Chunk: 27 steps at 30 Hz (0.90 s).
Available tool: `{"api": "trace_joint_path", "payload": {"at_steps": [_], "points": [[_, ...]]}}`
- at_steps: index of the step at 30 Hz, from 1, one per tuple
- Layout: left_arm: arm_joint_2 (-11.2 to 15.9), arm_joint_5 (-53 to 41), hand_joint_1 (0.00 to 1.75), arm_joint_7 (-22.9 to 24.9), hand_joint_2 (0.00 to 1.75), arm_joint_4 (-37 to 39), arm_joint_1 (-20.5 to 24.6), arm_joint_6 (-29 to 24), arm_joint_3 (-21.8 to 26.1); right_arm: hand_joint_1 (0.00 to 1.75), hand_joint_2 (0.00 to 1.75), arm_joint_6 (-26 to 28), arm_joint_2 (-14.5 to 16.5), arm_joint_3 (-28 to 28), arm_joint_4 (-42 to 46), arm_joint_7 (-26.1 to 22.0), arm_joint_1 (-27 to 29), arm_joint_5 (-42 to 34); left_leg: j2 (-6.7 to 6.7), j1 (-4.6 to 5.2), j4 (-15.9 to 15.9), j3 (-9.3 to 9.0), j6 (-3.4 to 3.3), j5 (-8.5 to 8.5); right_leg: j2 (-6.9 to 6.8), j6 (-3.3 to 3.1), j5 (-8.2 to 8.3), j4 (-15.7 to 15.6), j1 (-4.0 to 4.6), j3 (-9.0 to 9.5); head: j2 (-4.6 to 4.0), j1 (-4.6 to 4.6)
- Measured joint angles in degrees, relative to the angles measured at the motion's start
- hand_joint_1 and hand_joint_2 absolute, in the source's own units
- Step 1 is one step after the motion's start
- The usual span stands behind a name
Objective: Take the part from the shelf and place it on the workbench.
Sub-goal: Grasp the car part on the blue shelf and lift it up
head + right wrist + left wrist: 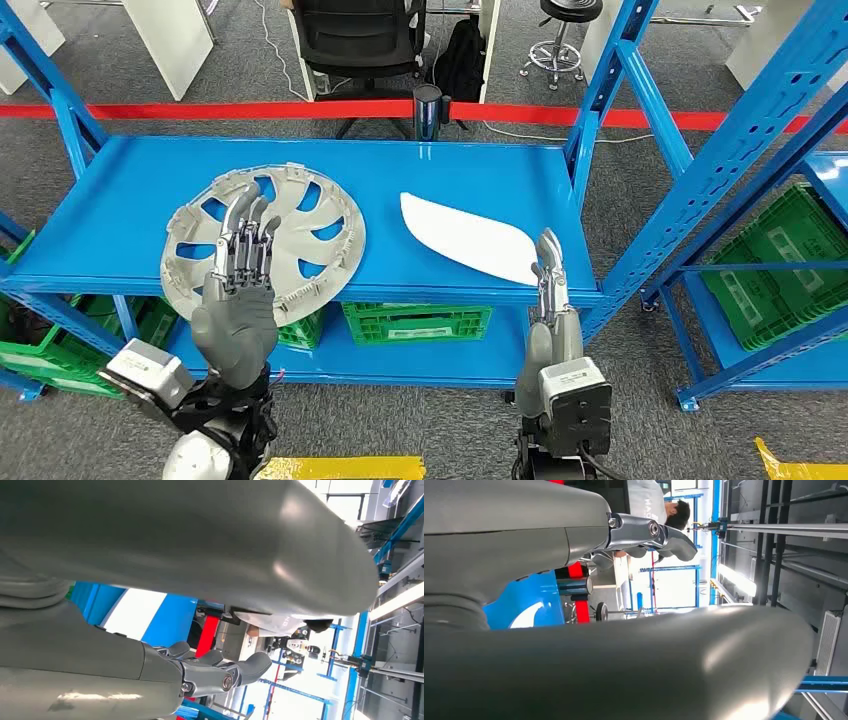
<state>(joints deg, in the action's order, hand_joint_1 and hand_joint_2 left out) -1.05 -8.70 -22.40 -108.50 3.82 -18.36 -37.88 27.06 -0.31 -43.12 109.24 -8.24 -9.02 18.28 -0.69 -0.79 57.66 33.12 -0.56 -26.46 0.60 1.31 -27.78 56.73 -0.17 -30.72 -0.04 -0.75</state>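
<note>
From the head view we had both arms up in front of the blue shelf [130, 215], and the part was a bit ambiguous, since two things sat on that level: a grey wheel cover [300, 235] directly under and ahead of the left hand [238, 290], and a flat white panel [465, 238] just ahead of the right hand [548, 300], its near tip right by the fingertips. The left hand's fingers were stretched out, close together, over the cover's rim, holding nothing; the right hand stood edge-on, fingers straight, also empty as far as we could tell. In the left wrist view the grey thumb [651, 532] stuck out free, with a person sitting far beyond it. In the right wrist view the thumb [220, 672] was likewise free, with the white panel past the palm. Our worry: the cover overhung the shelf's front edge, so a clumsy push from that hand could've tipped it off, and the thin panel could just slide away instead of getting gripped.
</note>
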Motion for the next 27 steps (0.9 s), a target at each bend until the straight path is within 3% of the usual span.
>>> {"api": "trace_joint_path", "payload": {"at_steps": [1,2,3,15,16,20,27], "points": [[0.0,0.0,0.00,0.0,1.16,0.0,0.0,0.0,0.0,0.00,0.00,0.0,0.0,0.0,0.0,0.0,0.0,0.0,0.00,0.00,0.0,0.00,0.00,0.00,0.00,0.00,0.00,0.0,0.00,0.00,0.00,-0.01],[0.0,0.0,0.00,0.0,1.31,0.0,0.0,0.0,0.0,0.00,0.00,0.0,0.0,0.0,0.0,0.0,0.0,0.0,0.00,0.00,0.0,0.00,0.00,0.00,0.00,0.00,0.00,0.0,0.00,0.00,0.00,-0.01],[0.0,0.0,0.00,0.0,1.75,0.0,0.0,0.0,0.0,0.00,0.00,0.0,0.0,0.0,0.0,0.0,0.0,0.0,0.00,0.00,0.0,0.00,0.00,0.00,0.00,0.00,0.00,0.0,0.00,0.00,0.00,-0.01],[0.0,0.0,0.00,0.0,1.75,0.0,0.0,0.0,0.0,0.00,0.00,0.0,0.0,0.0,0.0,0.0,0.0,0.0,0.00,0.00,0.0,0.00,0.00,0.00,0.00,0.00,0.00,0.0,0.00,0.00,0.00,-0.01],[0.0,0.0,0.07,0.0,1.75,0.0,0.0,0.0,0.0,0.01,0.00,0.0,0.0,0.0,0.0,0.0,0.0,0.0,0.00,0.00,0.0,0.00,0.00,0.00,0.00,0.00,0.00,0.0,0.00,0.00,0.00,-0.01],[0.0,0.0,1.72,0.0,1.75,0.0,0.0,0.0,0.0,1.75,0.00,0.0,0.0,0.0,0.0,0.0,0.0,0.0,0.00,0.00,0.0,0.00,0.00,0.00,0.00,0.00,0.00,0.0,0.00,0.00,0.00,-0.03],[0.0,0.0,1.75,0.0,1.75,0.0,0.0,0.0,0.0,1.75,0.00,0.0,0.0,0.0,0.0,0.0,0.0,0.0,0.00,0.00,0.0,0.00,0.00,0.00,0.00,0.00,0.00,0.0,0.00,0.00,0.00,-0.01]]}}
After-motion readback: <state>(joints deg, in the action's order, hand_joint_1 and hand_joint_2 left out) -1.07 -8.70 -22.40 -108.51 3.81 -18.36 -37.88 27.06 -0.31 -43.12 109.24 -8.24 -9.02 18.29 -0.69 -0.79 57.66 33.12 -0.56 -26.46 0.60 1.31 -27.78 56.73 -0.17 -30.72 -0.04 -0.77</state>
